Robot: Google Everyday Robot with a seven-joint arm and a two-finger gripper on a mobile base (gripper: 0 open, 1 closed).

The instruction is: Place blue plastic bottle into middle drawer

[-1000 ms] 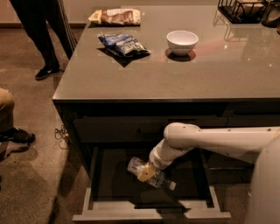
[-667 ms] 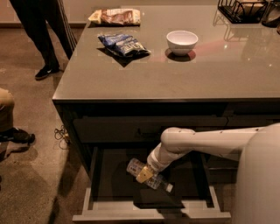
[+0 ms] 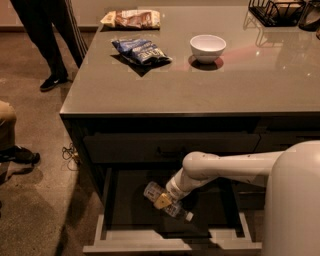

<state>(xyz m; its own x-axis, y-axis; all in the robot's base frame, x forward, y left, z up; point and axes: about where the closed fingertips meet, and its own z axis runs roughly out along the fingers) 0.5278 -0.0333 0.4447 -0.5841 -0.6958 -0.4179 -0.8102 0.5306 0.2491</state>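
Fingers (image 3: 162,201) releasing clear bluish bottle (image 3: 176,210), inside drawer (image 3: 165,237)

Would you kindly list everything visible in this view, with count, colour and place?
blue plastic bottle: 1, clear bluish, tilted inside the drawer, being released by the gripper
middle drawer: 1, dark inside, grey front, open below the counter
blue snack bag: 1, counter, far left
tan snack bag: 1, counter's far left corner
bowl: 1, white, on the counter
wire rack: 1, black, far right corner
counter: 1, grey
standing person: 1, dark trousers, upper left
second person's leg: 1, tan, left edge
arm: 1, white, reaching into the drawer
gripper: 1, opening at the bottle
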